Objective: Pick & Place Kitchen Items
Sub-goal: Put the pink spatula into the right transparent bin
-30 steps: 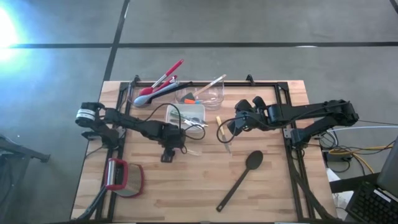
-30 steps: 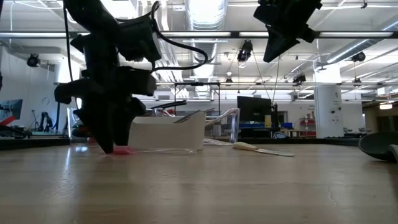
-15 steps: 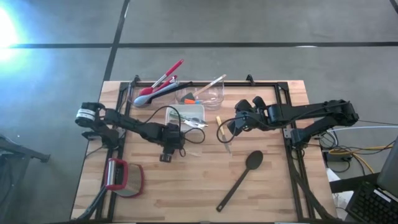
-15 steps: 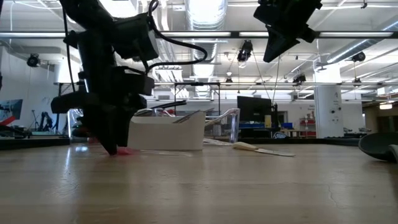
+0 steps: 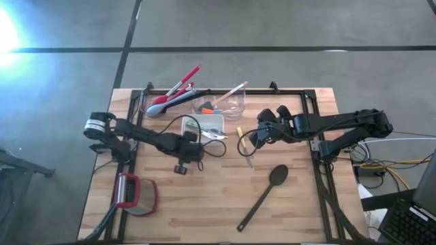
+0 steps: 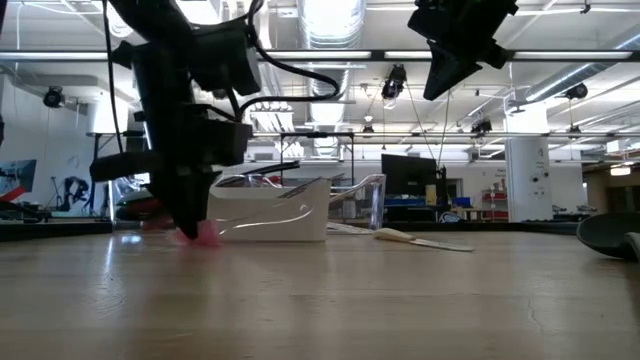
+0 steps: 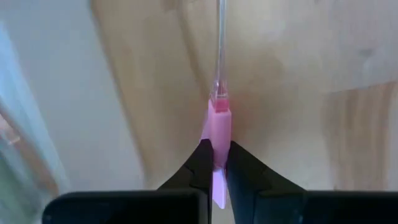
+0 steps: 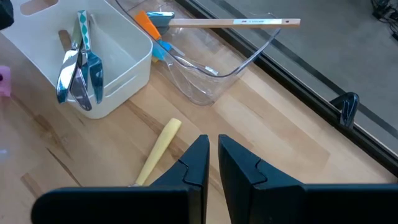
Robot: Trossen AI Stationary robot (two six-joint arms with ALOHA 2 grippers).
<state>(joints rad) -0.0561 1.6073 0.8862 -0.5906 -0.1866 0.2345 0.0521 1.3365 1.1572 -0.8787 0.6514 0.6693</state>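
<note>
The table (image 5: 204,211) is a pale wooden slab with a black frame along its edges, filling the middle and lower part of the high view over a grey concrete floor (image 5: 286,24) crossed by dark lines. In the low view the wood runs level across the lower half, and behind it lies a large hall with ceiling ducts, light strips, monitors and a white column at the right.

The left gripper (image 5: 180,168), just left of centre in the high view, is clenched on a pink-handled utensil (image 7: 219,134); the wrist view shows its pink end pinched between the two dark fingers, with a clear stem running on over the wood. In the low view the pink piece (image 6: 205,233) sits right at the table surface under the gripper, in front of the white square dish (image 5: 203,122).

The right gripper (image 5: 253,139) hangs right of centre, fingers closed on nothing, above a yellow-handled knife (image 8: 158,149).

A black spoon (image 5: 266,194) lies diagonally at the lower right. A clear plastic tub (image 5: 228,102) sits at the upper centre, red and grey-blue utensils (image 5: 174,95) to its left, and a red-and-grey gadget (image 5: 133,194) at the lower left.
</note>
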